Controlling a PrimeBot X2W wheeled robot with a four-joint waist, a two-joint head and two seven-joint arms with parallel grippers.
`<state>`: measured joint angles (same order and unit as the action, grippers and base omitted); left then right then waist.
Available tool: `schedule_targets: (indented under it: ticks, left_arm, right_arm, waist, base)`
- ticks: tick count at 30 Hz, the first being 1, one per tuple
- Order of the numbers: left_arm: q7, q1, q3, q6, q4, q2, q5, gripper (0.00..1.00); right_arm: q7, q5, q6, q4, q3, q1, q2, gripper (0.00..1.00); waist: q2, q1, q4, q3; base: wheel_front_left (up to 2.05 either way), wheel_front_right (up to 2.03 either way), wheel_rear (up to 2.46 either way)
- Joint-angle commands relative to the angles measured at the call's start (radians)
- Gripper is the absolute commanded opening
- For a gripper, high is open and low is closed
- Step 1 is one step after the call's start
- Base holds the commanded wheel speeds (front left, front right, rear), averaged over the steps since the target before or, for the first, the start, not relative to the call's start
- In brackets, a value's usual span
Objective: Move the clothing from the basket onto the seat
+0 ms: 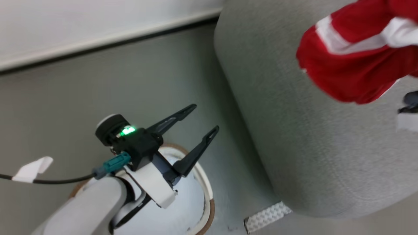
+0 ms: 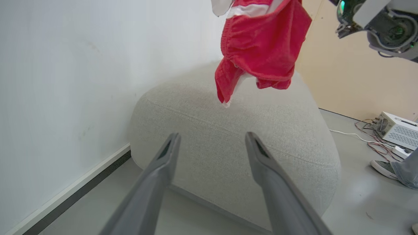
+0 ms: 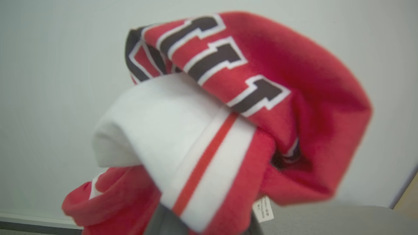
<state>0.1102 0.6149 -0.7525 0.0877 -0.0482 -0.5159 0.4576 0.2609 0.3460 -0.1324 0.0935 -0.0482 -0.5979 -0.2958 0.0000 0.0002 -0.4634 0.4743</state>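
Observation:
The clothing [image 1: 352,62], a red jersey with white stripes, hangs bunched in the air above the seat [image 1: 310,137], a big grey upholstered block. In the left wrist view the clothing [image 2: 264,42] dangles over the seat's [image 2: 228,137] top without resting on it. My right gripper is shut on the clothing [image 3: 228,107], which drapes over it; both grey fingers show beneath the cloth. My left gripper [image 1: 206,117] stands open and empty above the basket [image 1: 205,186], a white tub with a tan rim, left of the seat. Its fingers [image 2: 169,153] point at the seat's side.
A white wall with a dark skirting [image 1: 98,42] runs behind the seat. A pale patterned strip [image 1: 267,217] lies on the floor at the seat's near corner. To the right stand a white box with cables [image 2: 398,130] and a person's shoe [image 2: 385,168].

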Motion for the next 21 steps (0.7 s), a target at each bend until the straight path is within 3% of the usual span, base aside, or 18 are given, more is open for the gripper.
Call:
schedule_targets:
  ticks: [1, 8, 13, 18, 21]
  left_arm:
    - [-0.007, 0.013, 0.008, 0.002, -0.016, -0.016, -0.006, 1.00]
    - [-0.023, 0.031, 0.035, -0.006, -0.072, -0.078, -0.014, 1.00]
    - [-0.011, 0.037, 0.056, -0.015, -0.087, -0.092, -0.004, 1.00]
    - [0.002, 0.036, 0.078, -0.023, -0.090, -0.115, 0.002, 1.00]
    - [0.011, 0.031, 0.083, -0.026, -0.086, -0.122, 0.007, 1.00]
  right_arm:
    - [0.003, -0.010, 0.003, 0.010, 0.019, -0.033, -0.018, 0.00]
    - [0.003, 0.026, 0.003, 0.138, 0.137, -0.156, -0.123, 0.00]
    - [-0.013, 0.021, 0.003, 0.272, 0.224, -0.228, -0.188, 0.00]
    - [-0.086, 0.019, 0.003, 0.426, 0.237, -0.303, -0.241, 0.00]
    - [-0.178, 0.033, 0.003, 0.521, 0.217, -0.336, -0.237, 0.00]
  waist:
    - [0.0000, -0.0002, 0.064, 0.120]
    - [0.0000, -0.0002, 0.118, 0.223]
    - [0.0000, -0.0002, 0.160, 0.262]
    - [0.0000, -0.0002, 0.187, 0.295]
    - [0.0000, -0.0002, 0.194, 0.299]
  base:
    - [0.00, 0.00, 0.00]
    - [0.00, 0.00, 0.00]
    - [0.00, 0.00, 0.00]
    - [0.00, 0.00, 0.00]
    - [0.00, 0.00, 0.00]
